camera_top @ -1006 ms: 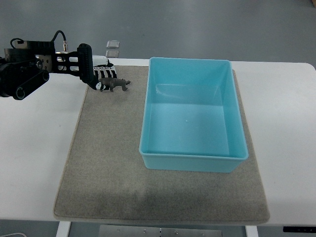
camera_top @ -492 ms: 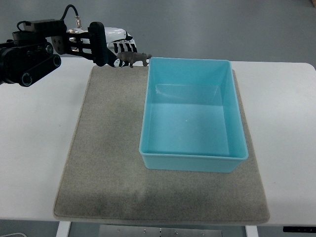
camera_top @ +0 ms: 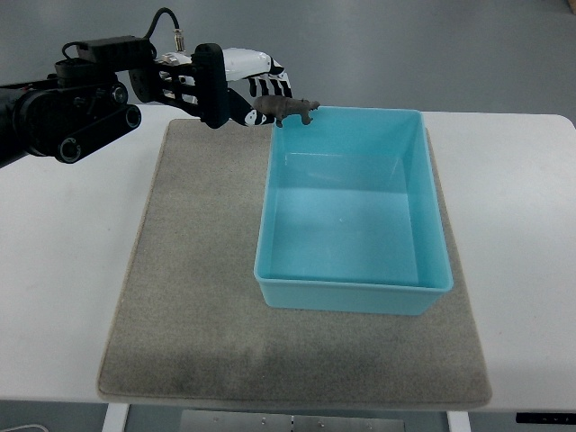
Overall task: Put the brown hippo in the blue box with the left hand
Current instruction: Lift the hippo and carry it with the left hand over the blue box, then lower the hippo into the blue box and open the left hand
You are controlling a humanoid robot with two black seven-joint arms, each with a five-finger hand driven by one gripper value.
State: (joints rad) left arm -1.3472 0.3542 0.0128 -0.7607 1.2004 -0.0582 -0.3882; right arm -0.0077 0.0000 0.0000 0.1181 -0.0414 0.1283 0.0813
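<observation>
Your left hand (camera_top: 236, 88) pinches the brown hippo (camera_top: 285, 110) by its rear, held above the blue box (camera_top: 353, 281) at its far left corner. Carry it well inside the rim, lower it, then release.

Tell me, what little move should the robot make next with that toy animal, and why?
Probably carry it a bit further right and toward the near side, then let go. The left hand holds the brown hippo raised at the far left corner of the blue box, its head just over the rim. Released now, it might catch the rim or fall onto the mat.
</observation>
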